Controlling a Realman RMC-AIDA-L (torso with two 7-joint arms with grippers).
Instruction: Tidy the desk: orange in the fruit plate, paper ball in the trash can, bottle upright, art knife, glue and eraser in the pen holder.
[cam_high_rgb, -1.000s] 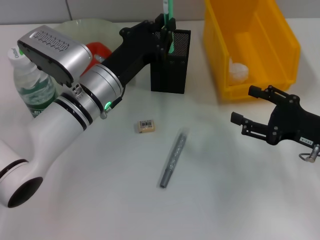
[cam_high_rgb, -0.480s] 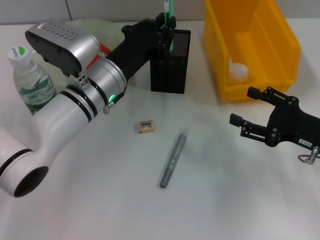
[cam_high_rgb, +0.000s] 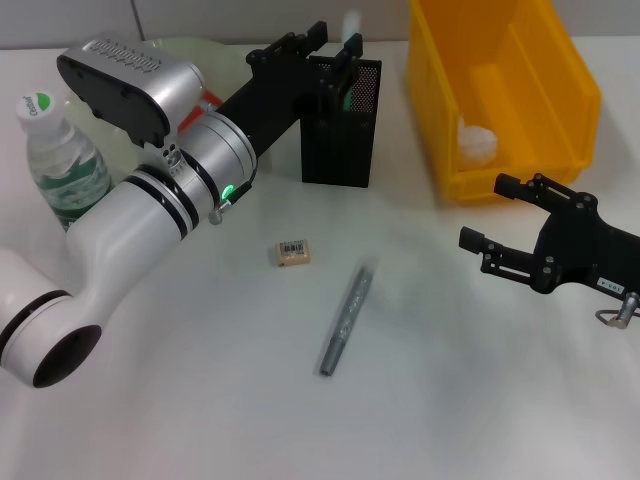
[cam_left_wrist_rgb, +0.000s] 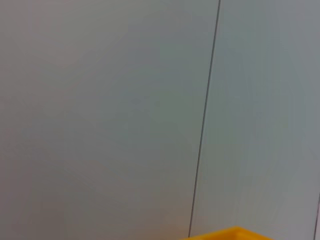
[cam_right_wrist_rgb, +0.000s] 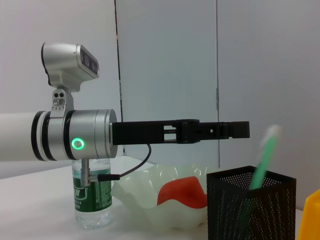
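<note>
My left gripper (cam_high_rgb: 336, 42) hovers over the black mesh pen holder (cam_high_rgb: 341, 125) with its fingers apart. A slim green stick with a white tip, apparently the glue (cam_right_wrist_rgb: 262, 159), leans blurred inside the pen holder (cam_right_wrist_rgb: 250, 207), free of the left gripper (cam_right_wrist_rgb: 239, 129). On the table lie the eraser (cam_high_rgb: 290, 252) and the grey art knife (cam_high_rgb: 345, 320). The bottle (cam_high_rgb: 60, 160) stands upright at the far left. The orange (cam_right_wrist_rgb: 182, 192) rests in the pale fruit plate (cam_right_wrist_rgb: 140, 200). The paper ball (cam_high_rgb: 478, 140) sits in the yellow trash can (cam_high_rgb: 575, 100). My right gripper (cam_high_rgb: 487, 210) waits open at the right, holding nothing.
The yellow bin takes up the back right corner, close behind the right gripper. My left arm stretches diagonally across the left half of the table, covering most of the fruit plate (cam_high_rgb: 175, 50). Bare white table surrounds the eraser and the knife.
The green stick stood upright in my left gripper above the holder; now the fingers have spread and it sits lower, tilted in the holder. The right arm has not moved.
</note>
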